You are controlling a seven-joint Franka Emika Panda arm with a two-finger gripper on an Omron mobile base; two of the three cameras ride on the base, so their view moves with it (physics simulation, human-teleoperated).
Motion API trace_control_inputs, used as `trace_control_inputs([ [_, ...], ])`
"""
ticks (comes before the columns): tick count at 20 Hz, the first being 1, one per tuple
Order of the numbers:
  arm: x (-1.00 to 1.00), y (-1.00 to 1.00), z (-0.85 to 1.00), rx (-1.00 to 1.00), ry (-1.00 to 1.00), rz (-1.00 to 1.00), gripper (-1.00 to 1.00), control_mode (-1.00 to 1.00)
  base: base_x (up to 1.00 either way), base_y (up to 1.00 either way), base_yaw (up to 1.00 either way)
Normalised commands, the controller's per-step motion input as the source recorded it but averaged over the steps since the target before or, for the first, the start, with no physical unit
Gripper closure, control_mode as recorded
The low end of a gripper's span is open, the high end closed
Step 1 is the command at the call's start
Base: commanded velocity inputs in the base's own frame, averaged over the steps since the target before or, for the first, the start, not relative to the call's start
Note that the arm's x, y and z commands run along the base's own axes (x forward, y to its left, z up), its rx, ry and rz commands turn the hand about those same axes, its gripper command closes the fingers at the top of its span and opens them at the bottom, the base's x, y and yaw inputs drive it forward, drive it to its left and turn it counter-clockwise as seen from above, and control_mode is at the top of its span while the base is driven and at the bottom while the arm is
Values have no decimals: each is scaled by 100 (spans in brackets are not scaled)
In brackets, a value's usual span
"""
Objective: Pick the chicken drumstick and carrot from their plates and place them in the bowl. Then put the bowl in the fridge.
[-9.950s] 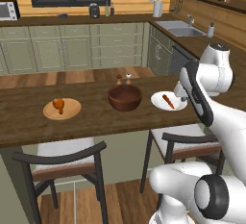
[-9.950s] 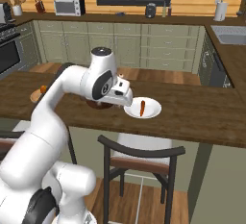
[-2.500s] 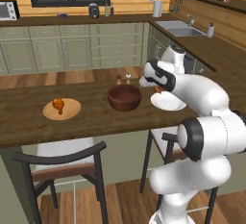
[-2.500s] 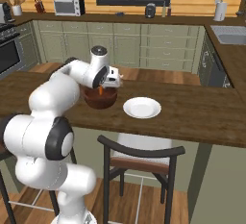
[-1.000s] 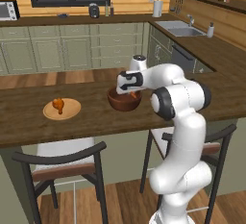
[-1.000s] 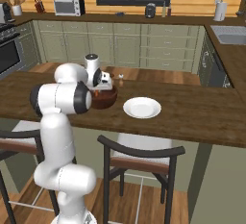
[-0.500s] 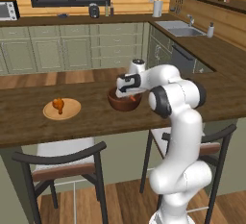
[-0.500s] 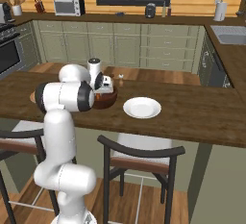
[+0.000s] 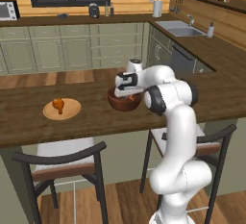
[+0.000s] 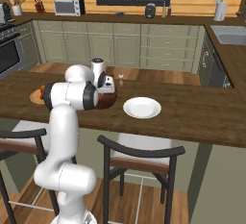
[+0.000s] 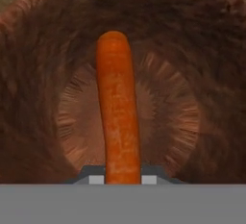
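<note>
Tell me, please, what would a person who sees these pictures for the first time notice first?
Most striking is the bright orange carrot, held by the shut gripper inside the dark wooden bowl on the counter. Next, the chicken drumstick lies on its tan plate left of the bowl, and a bare white plate sits on the bowl's other side.

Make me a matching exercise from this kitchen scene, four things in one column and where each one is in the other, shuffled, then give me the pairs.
Things:
1. carrot
2. chicken drumstick
3. bowl
4. white plate

Places or states:
A. lying on the tan wooden plate
B. empty, beside the bowl
C. pinched in the gripper over the bowl
D. on the counter under the gripper

Pairs: 1-C, 2-A, 3-D, 4-B
</note>
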Motion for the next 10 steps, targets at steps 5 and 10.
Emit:
trace_control_inputs([
  [5,42,7,0,0,10,0,100,-100,0,0,0],
  [10,25,12,-4,0,6,0,-100,-100,0,0,0],
])
